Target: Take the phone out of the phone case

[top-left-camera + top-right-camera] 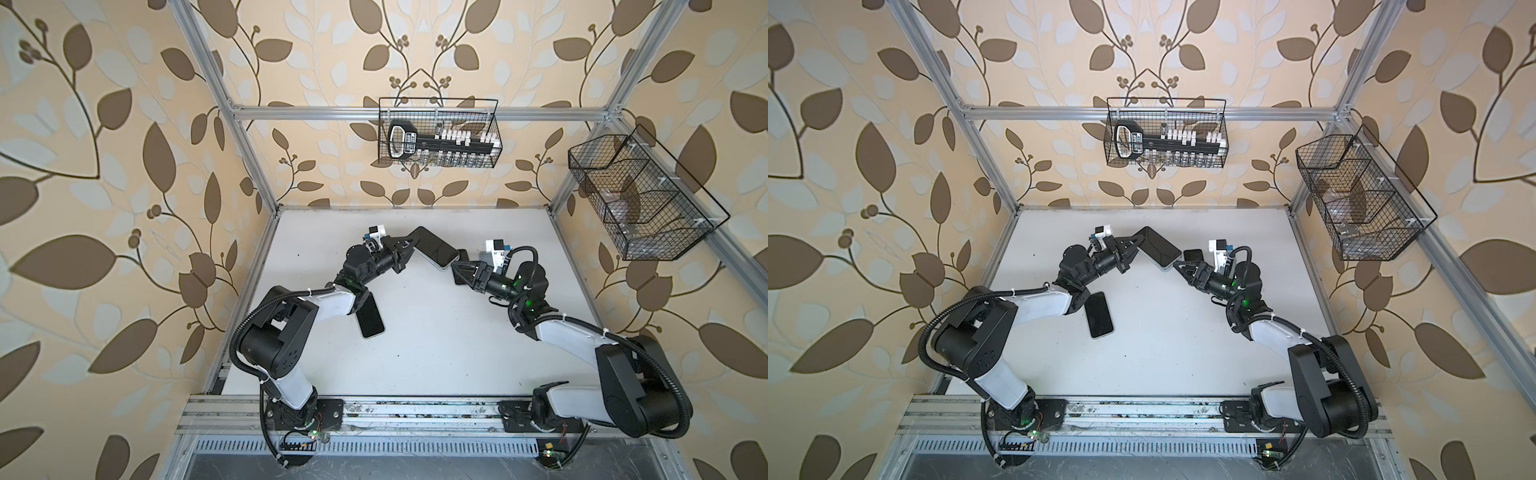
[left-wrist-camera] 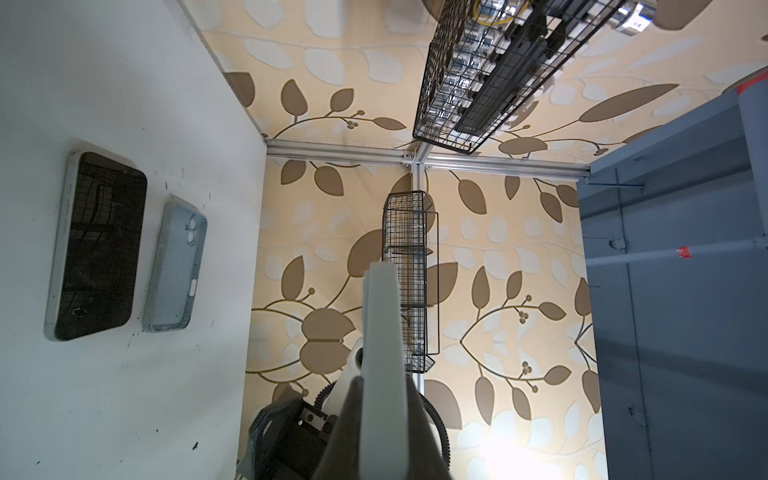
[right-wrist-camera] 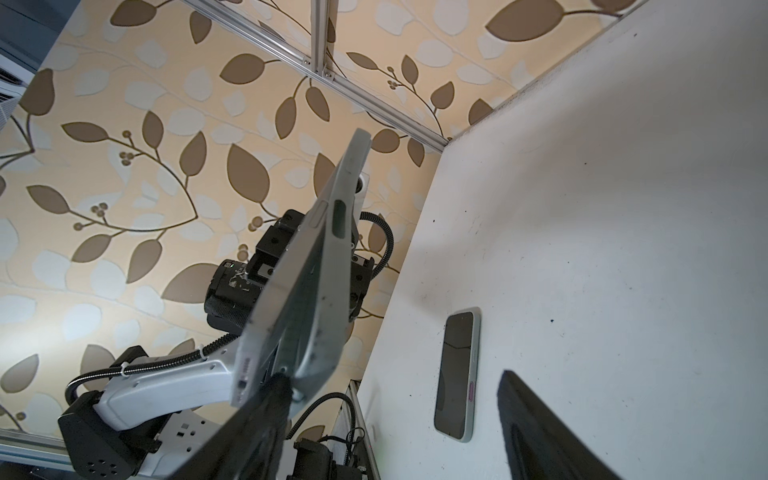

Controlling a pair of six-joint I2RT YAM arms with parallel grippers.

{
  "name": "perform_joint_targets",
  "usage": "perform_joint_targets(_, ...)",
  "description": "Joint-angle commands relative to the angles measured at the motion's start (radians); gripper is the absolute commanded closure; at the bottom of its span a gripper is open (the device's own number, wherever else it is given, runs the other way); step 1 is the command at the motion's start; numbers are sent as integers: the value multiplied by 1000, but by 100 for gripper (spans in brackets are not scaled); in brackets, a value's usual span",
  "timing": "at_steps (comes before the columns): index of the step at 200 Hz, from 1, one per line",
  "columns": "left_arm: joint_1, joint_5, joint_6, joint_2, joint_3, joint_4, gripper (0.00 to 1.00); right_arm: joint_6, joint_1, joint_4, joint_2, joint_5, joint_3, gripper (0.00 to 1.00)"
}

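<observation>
Nearest the left wrist lens, my left jaws were shut tight, one finger (image 2: 347,432) dark against the pale edge of the phone case (image 2: 382,324), which I held edge-on, clear of the desk (image 2: 124,83). Beyond lay a dark-screened phone (image 2: 97,245) and, just beside it, a pale blue case (image 2: 176,266), back up; whether it was filled I could not tell.

From the right wrist, my right jaws stood wide apart and gripped nothing. One fingertip (image 3: 266,407) touched the near corner of the phone case (image 3: 328,257), where the phone (image 3: 249,365) seemed to part from it a little. The other finger (image 3: 536,424) hung over the desk (image 3: 582,208) near a second phone (image 3: 457,374) lying screen up.

In both top views the phone (image 1: 436,246) (image 1: 1160,248), dark face up and tilted, hung between my two arms above the far half of the desk (image 1: 436,353), left jaws on its left end, right jaws at its right end. The second phone (image 1: 370,318) (image 1: 1099,315) lay by my left forearm.
</observation>
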Motion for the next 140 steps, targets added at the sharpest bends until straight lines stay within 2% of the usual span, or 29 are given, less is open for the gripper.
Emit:
perform_joint_targets(1,-38,63,-17,-24,68,143,100,56,-9,79,28,2,-14,23)
perform_joint_targets(46,-56,105,30,-11,90,107,100,116,-51,139,27,-23,3,23)
perform_joint_targets(106,-66,122,44,50,109,118,100,178,-56,201,41,-31,23,26)
perform_joint_targets(140,-65,123,65,72,120,104,100,192,-55,220,44,-31,12,31)
